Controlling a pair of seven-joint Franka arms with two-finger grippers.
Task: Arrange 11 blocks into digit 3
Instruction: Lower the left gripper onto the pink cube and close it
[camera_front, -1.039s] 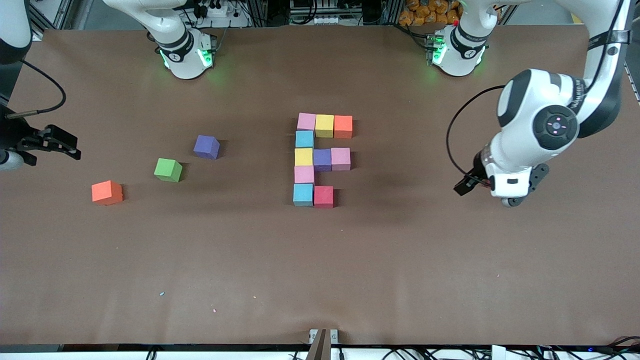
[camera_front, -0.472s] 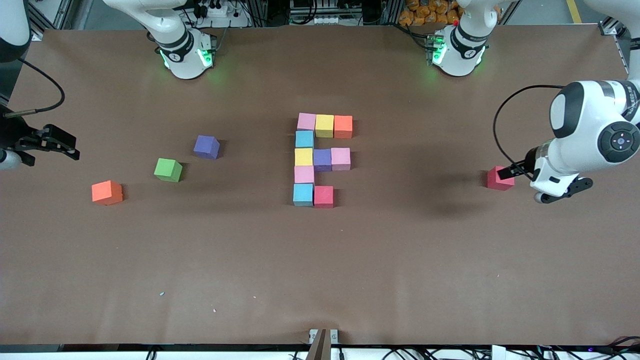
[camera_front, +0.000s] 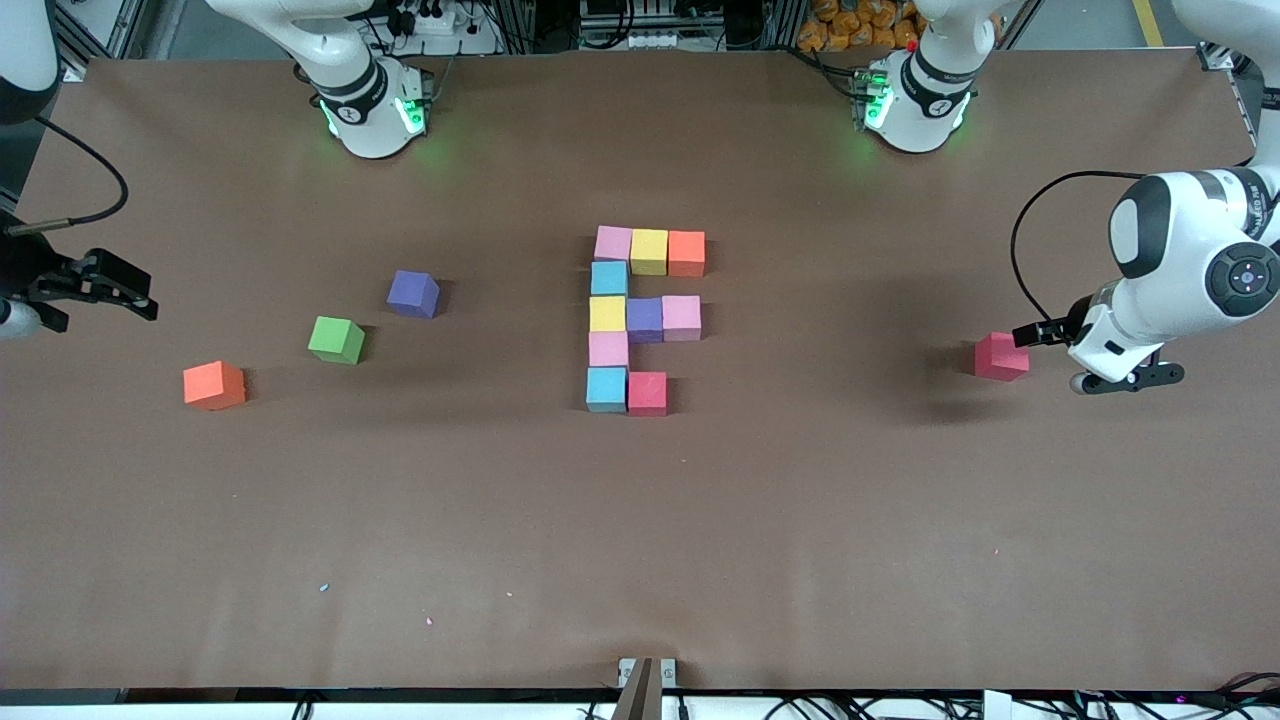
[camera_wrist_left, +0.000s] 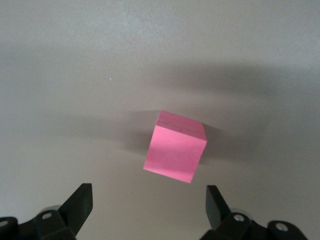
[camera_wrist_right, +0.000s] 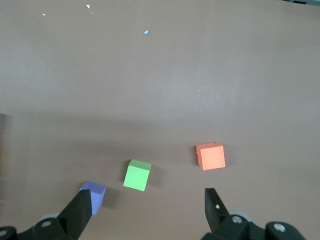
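Brown matte table cover (camera_front: 640, 520) fills nearly the whole view, with faint creases and a few tiny pale specks (camera_front: 428, 621) near its camera-side edge. Along the table's top edge: metal framing, a power strip with cables (camera_front: 430, 18), and a pile of orange things (camera_front: 850, 22) (can't tell what). Light is soft and even.

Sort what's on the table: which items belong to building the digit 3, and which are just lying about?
Belongs to the job:
- partly built digit 3, ten cubes placed
- loose red cube, beside the open left end effector

Lying about:
- green cube
- purple cube
- orange cube, nearest the waiting open right end effector
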